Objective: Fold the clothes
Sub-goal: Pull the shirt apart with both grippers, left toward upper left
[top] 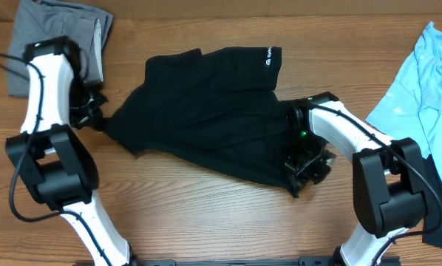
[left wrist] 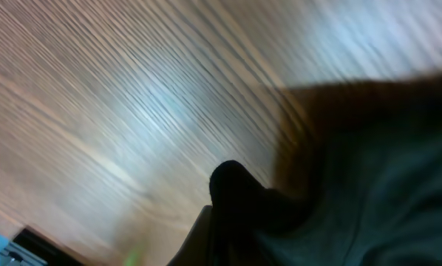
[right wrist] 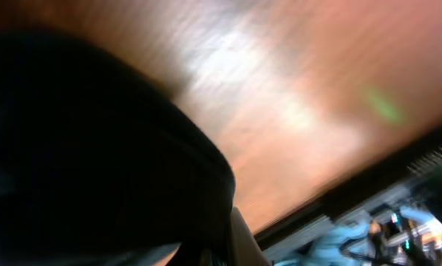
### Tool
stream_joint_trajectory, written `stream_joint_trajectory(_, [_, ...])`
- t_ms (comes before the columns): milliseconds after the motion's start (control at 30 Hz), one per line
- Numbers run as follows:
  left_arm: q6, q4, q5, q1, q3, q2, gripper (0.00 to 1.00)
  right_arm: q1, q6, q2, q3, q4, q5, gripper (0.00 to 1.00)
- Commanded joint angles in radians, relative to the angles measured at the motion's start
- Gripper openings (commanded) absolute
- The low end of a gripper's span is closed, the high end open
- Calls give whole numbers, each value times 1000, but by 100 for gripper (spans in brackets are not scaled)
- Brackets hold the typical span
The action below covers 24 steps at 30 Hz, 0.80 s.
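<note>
The black T-shirt (top: 206, 111) lies spread and rumpled in the middle of the wooden table, its small white sleeve logo (top: 267, 54) at the upper right. My left gripper (top: 97, 120) is shut on the shirt's left corner, and black cloth (left wrist: 339, 192) fills the left wrist view's lower right. My right gripper (top: 304, 171) is shut on the shirt's lower right corner; black cloth (right wrist: 95, 148) covers the left half of the blurred right wrist view.
A grey garment (top: 58, 37) lies folded at the back left, behind my left arm. A light-blue shirt (top: 424, 81) lies at the right edge. Bare wood (top: 191, 214) runs along the front of the table.
</note>
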Motion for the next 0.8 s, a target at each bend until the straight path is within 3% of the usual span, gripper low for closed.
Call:
stream_joint_trajectory(0, [-26, -13, -67, -69, 20, -93, 4, -6, 173, -84, 13, -53, 164, 4])
stream_joint_trajectory(267, [-26, -124, -105, -170, 19, -111, 4, 7, 192, -210, -5, -139, 124, 4])
stream_joint_trajectory(400, [-26, -212, -106, -176, 18, -111, 4, 53, 288, -254, -56, -183, 117, 4])
stream_joint_trajectory(600, [30, -212, -38, -177, -7, -114, 6, 121, 402, -285, -147, -170, 123, 4])
stream_joint_trajectory(667, [48, -210, -58, -177, -7, -114, 39, 115, 399, -285, -146, -143, 133, 9])
stream_joint_trajectory(700, [57, -204, -74, -177, -7, -114, 49, 105, 398, -285, -146, -126, 138, 22])
stream_joint_trajectory(767, [74, -188, -82, -176, -7, -114, 71, 72, 388, -285, -145, -100, 152, 35])
